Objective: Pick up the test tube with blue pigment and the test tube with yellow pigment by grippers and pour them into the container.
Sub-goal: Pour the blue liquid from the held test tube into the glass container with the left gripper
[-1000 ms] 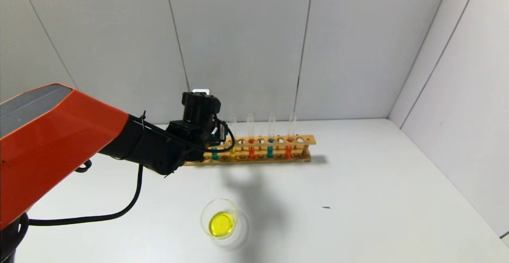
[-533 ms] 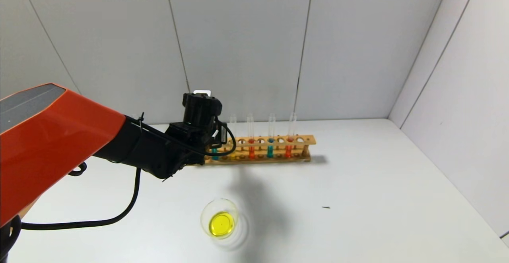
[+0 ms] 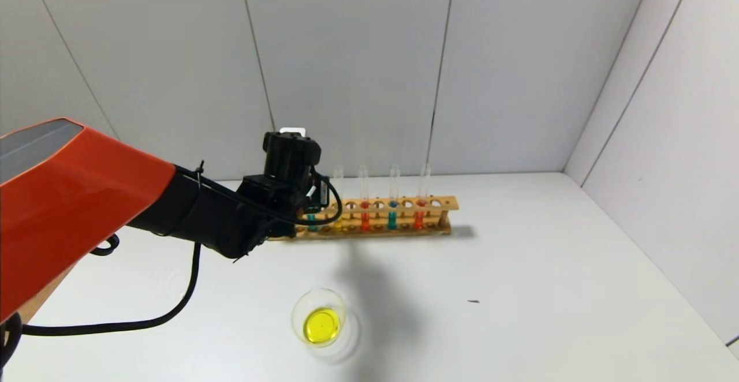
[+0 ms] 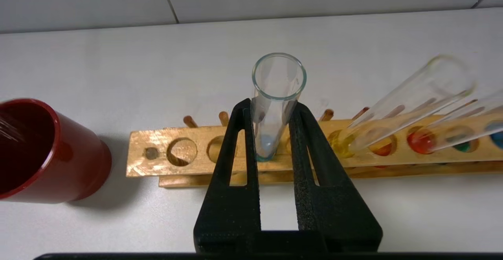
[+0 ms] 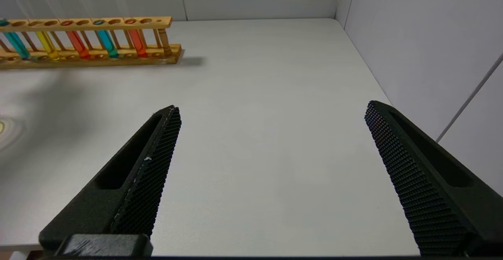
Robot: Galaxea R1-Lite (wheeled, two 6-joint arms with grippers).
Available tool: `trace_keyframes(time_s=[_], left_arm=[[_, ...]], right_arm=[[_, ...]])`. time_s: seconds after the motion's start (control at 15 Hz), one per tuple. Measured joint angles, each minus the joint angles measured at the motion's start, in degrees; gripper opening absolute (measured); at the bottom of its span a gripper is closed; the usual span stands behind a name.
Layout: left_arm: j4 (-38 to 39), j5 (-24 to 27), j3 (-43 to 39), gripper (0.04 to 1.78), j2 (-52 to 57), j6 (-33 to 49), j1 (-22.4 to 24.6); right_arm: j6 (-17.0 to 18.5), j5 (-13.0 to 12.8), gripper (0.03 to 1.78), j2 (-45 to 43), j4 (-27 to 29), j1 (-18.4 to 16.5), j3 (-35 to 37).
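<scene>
We have our left pincer (image 4: 274,110) pinching the test tube with blue pigment (image 4: 275,107) just below its lip while it stands in the wooden rack (image 4: 177,152), ready to lift toward the container (image 3: 319,318) nearer us on the desk (image 3: 519,289), our right pincer (image 5: 271,142) spread and idle

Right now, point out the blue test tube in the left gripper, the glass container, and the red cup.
test tube with blue pigment (image 4: 275,110), left wrist view, glass wall between the fingers.
container (image 3: 304,311), head view, clear left wall beside the yellow liquid.
red cup (image 4: 80,162), left wrist view, outer side wall.
</scene>
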State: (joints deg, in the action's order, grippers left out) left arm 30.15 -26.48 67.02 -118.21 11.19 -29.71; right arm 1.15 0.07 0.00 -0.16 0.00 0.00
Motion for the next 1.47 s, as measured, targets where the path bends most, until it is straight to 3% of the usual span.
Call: trace_keyframes(time_s=[1.13, 1.47], left_arm=[[-2.86, -0.69, 3.73, 0.29, 9.75, -2.65, -0.79], [-10.97, -0.63, 2.54, 0.29, 14.35, -2.65, -2.69]], right_arm=[[0.0, -0.02, 1.71, 0.0, 0.0, 0.0, 0.0], [0.0, 0.0, 1.71, 0.0, 0.0, 0.0, 0.0]])
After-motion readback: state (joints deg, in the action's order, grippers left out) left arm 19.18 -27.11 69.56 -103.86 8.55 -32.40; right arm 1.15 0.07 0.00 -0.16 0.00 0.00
